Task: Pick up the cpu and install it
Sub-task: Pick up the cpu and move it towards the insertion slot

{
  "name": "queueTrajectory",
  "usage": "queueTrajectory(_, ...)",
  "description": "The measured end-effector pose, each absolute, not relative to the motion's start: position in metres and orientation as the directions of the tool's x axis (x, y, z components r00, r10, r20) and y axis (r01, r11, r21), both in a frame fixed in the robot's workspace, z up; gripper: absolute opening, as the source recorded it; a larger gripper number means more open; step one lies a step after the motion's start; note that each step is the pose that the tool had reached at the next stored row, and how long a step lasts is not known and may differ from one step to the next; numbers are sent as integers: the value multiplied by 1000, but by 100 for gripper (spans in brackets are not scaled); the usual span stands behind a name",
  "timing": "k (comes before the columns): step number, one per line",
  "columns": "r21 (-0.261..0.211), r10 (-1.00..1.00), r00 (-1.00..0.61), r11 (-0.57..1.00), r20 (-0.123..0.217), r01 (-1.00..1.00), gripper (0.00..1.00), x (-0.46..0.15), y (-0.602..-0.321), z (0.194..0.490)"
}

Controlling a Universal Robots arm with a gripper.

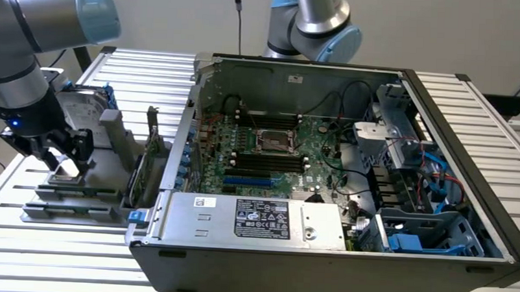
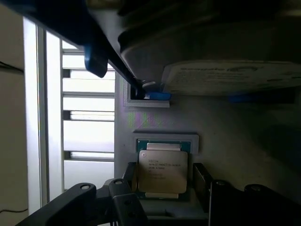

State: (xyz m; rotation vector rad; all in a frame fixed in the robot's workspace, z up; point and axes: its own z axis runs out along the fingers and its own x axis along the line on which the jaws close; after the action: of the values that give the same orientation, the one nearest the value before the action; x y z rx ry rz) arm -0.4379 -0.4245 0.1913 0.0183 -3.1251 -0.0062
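Observation:
The cpu [image 2: 162, 172], a small square chip with a silvery top, lies flat in a recess of a grey holder block [image 1: 76, 195] at the exterior view's left, outside the computer case. My gripper [image 1: 62, 160] is lowered over it and open. In the wrist view its dark fingers [image 2: 201, 181] stand on either side of the cpu with a narrow gap to each edge. My gripper [image 2: 165, 182] holds nothing. The cpu [image 1: 66, 172] is partly hidden between the fingers in the exterior view. The motherboard's open socket [image 1: 276, 141] sits in the middle of the case.
The open computer case [image 1: 465, 211] fills the middle of the slatted metal table [image 1: 31, 261]. A silver hard drive with a blue bracket [image 1: 81, 107] stands just behind the holder. A card [image 1: 145, 161] stands upright between holder and case. A second robot arm [image 1: 315, 24] is behind the case.

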Motion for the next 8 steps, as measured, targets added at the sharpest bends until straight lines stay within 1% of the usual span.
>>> queueTrajectory(8, 4, 2, -1000, 1000, 23, 2, 60, -438, -424, 189)
